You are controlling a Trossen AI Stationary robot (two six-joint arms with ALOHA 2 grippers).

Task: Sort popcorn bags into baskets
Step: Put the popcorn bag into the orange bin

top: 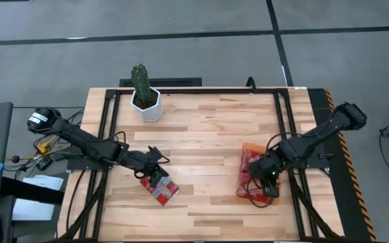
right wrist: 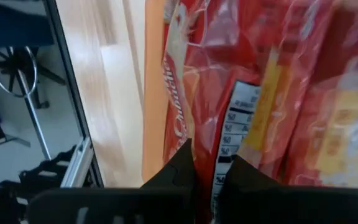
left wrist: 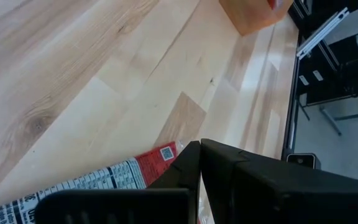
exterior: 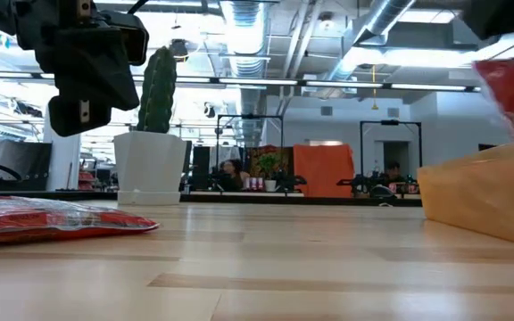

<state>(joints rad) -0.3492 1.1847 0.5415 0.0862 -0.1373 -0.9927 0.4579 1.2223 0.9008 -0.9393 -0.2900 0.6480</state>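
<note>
One red popcorn bag (top: 162, 191) lies flat on the wood near the table's near-left side; it also shows in the low view (exterior: 52, 218) and as a printed edge (left wrist: 104, 177) in the left wrist view. My left gripper (top: 155, 174) hangs shut just above it (exterior: 83, 111), touching nothing. The orange tray (top: 252, 147) sits on the right, filled with several red bags (top: 252, 169). My right gripper (top: 270, 179) is over the tray's near end, shut on a bag. My right gripper (right wrist: 207, 165) pinches a red popcorn bag between its two fingers at an edge beside the white printed label (right wrist: 229, 124). It comes from above, pointing down over the tray. In the low view the bag (exterior: 511, 85) hangs lifted clear above the tray (exterior: 480, 192).
A white hexagonal pot with a cactus (top: 146, 101) stands near the far-left corner. Black rails run along the table's left, right and far sides. Bare wood lies between the lone bag and the tray.
</note>
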